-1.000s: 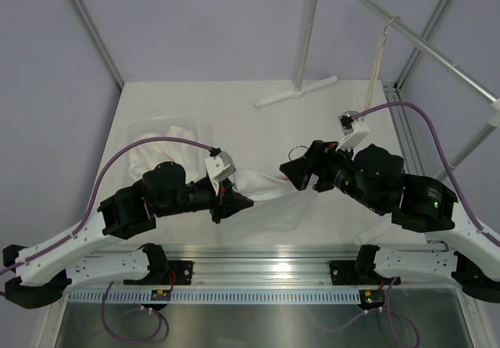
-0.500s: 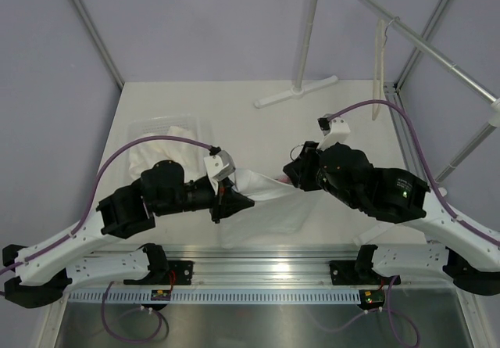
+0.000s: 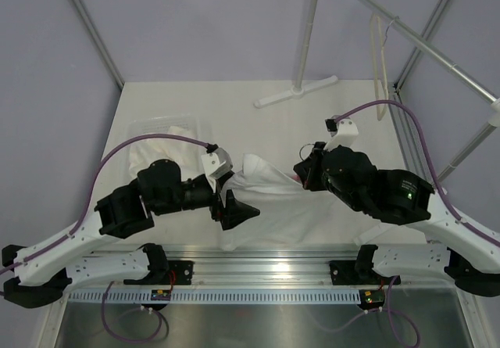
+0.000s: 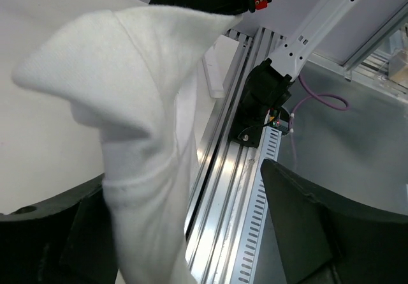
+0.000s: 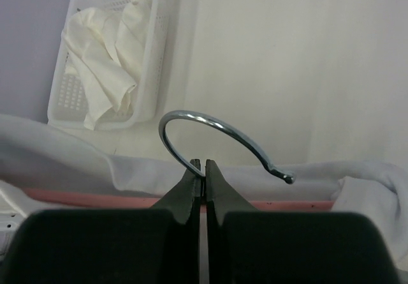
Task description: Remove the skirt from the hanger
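Note:
The white skirt [image 3: 273, 199] hangs above the table between the two arms, still on a pink hanger [image 5: 287, 205] whose bar shows through the waistband. My right gripper [image 5: 204, 166] is shut on the stem of the hanger's metal hook [image 5: 217, 127], seen in the top view as my right gripper [image 3: 303, 170] at the skirt's right end. My left gripper [image 3: 234, 201] stands open at the skirt's left end. In the left wrist view a peak of the skirt [image 4: 140, 105] hangs loose between the wide-apart fingers [image 4: 312, 233], resting against the left one.
A white mesh basket [image 3: 148, 125] with crumpled white cloths sits at the back left, also visible as the basket [image 5: 156, 54] in the right wrist view. A white stand base [image 3: 297, 91] and pole rise at the back. Another hanger [image 3: 380, 66] hangs from the slanted rail, right. The aluminium rail [image 4: 236, 169] runs along the near edge.
My left gripper has opened and let go of the skirt's edge. My right gripper moved in and shut on the hanger's hook. The skirt's left end now stands up in a peak.

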Available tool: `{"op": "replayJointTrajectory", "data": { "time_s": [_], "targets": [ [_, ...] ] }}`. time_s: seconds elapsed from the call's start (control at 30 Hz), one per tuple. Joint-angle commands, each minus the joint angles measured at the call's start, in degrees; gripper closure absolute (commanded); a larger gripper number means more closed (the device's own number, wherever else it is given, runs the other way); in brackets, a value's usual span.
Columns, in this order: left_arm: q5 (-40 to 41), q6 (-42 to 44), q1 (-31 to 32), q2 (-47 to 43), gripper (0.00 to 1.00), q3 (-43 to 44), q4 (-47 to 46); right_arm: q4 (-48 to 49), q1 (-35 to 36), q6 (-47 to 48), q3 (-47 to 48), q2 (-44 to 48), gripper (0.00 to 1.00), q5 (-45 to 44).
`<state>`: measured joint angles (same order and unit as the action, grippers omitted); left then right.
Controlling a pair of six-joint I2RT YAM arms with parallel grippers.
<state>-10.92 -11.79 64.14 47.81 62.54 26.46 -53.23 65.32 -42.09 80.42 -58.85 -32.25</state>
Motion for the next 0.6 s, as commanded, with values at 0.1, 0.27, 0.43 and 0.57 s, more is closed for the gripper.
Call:
{"op": "replayJointTrajectory", "data": {
  "time_s": [0.1, 0.27, 0.43, 0.57],
  "targets": [
    [2.57, 0.02, 0.28, -4.39, 0.07, 0.21, -2.11, 1.12, 0.25, -0.45, 2.1, 2.52, 1.0, -4.31],
    [4.06, -0.34, 0.28, -7.11, 0.05, -0.93, -0.19, 0.06, 0.33, 0.33, 2.81, 2.69, 1.0, -4.49],
    [6.96, 0.45, 0.28, -9.93, 0.04, -0.23, 1.4, -0.47, 0.25, 0.69, 2.72, 3.56, 1.0, -4.22],
    [6.26, 0.54, 0.28, -10.2, 0.03, -0.05, 2.89, -0.47, 0.33, 0.78, 3.77, 4.27, 1.0, -4.22]
  ]
}}
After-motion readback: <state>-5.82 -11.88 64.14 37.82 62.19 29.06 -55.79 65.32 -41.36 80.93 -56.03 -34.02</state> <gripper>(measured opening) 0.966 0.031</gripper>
